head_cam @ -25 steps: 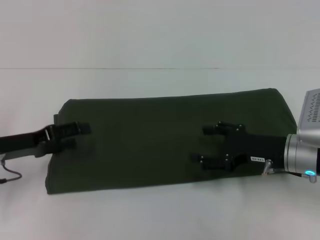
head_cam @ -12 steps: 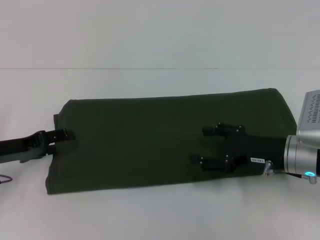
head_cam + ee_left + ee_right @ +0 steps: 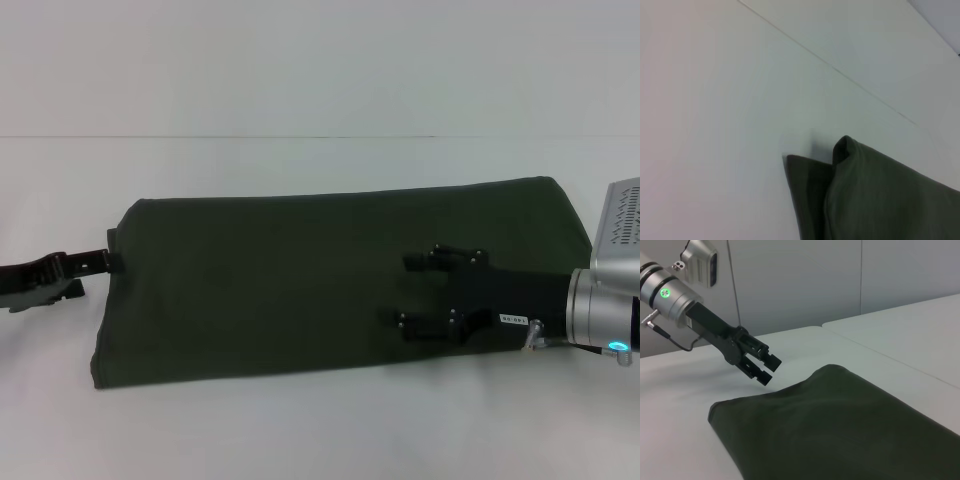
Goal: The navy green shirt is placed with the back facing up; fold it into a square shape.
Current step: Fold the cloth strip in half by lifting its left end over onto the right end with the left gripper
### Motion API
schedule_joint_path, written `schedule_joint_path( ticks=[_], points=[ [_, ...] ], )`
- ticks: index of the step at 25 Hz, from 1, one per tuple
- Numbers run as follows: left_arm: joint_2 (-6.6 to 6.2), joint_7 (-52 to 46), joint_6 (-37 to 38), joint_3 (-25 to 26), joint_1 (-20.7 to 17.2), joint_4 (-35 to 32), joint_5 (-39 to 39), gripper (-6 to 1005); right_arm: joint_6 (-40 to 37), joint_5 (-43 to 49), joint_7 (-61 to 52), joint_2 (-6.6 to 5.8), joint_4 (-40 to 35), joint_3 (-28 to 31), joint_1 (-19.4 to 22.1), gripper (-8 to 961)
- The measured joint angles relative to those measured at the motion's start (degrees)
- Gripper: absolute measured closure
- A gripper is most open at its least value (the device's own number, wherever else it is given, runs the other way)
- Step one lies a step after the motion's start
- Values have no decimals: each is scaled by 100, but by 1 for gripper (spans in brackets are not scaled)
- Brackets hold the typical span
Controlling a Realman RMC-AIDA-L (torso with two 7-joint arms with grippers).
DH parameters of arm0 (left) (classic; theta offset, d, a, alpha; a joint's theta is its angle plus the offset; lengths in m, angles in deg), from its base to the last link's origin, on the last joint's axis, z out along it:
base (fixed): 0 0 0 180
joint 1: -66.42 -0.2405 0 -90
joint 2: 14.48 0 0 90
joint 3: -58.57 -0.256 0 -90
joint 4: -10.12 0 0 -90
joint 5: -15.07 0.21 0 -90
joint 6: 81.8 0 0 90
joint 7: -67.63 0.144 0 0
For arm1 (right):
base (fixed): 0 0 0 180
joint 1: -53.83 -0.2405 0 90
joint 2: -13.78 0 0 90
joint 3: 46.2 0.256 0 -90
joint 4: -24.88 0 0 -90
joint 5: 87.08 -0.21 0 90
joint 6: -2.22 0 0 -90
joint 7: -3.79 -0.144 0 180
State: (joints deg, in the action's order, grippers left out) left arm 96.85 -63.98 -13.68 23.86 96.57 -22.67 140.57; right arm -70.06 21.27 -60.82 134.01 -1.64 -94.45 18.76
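The navy green shirt lies on the white table as a long folded band, wider than it is deep. My left gripper sits at the band's left end, just off the cloth, open and holding nothing. The right wrist view shows that same left gripper hovering by the shirt's corner with its jaws apart. My right gripper is over the right part of the shirt, open, fingers pointing left, with no cloth pinched. A folded corner of the shirt shows in the left wrist view.
The white table runs all round the shirt, with a thin seam across it behind the cloth. Grey wall panels stand beyond the table in the right wrist view.
My left gripper has drawn back leftward, from over the shirt's left end to just off its edge. The right gripper and the shirt have stayed put.
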Motion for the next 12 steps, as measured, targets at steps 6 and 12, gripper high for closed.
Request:
schedule_joint_path(
  ticks=[6, 12],
  points=[
    [3, 30, -43, -30, 10, 17, 58, 106, -2, -1, 1, 0, -3, 0, 0, 48],
    [33, 43, -136, -41, -12, 24, 67, 107, -5, -6, 1, 0, -3, 0, -7, 49]
  ],
)
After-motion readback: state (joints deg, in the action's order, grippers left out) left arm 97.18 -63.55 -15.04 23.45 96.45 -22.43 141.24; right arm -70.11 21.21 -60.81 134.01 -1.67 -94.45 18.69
